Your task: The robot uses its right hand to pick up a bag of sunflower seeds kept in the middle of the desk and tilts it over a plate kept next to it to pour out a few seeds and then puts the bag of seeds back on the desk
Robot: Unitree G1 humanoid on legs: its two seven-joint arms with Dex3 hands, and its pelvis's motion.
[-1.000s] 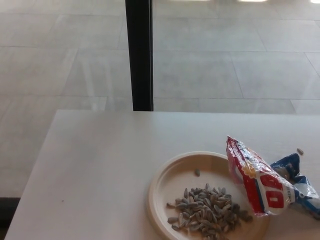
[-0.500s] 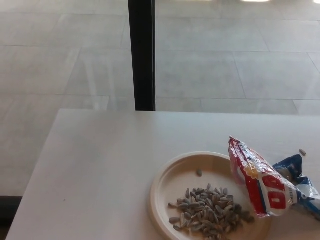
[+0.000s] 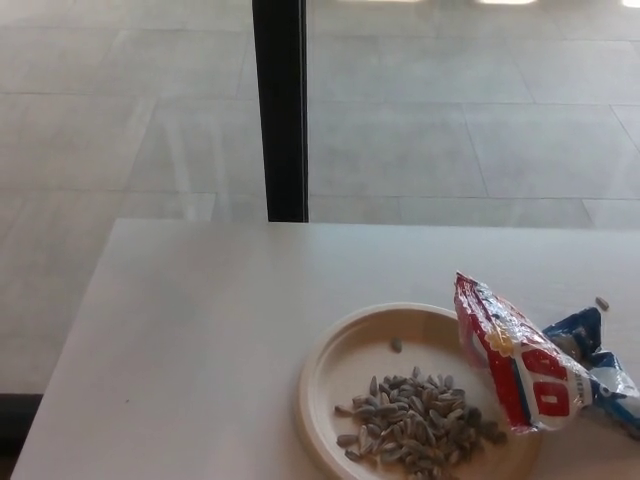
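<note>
Neither hand's in shot, so you can't tell what they're doing. The crinkly red-and-white foil bag of sunflower seeds lies against the beige paper plate. It's light, floppy and slick, so pinch mid-body.

Black vertical post behind the table, grey tiled floor beyond

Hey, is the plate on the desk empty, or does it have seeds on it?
Not empty. The plate holds a pile of sunflower seeds, with one stray seed nearer its far rim.
</note>
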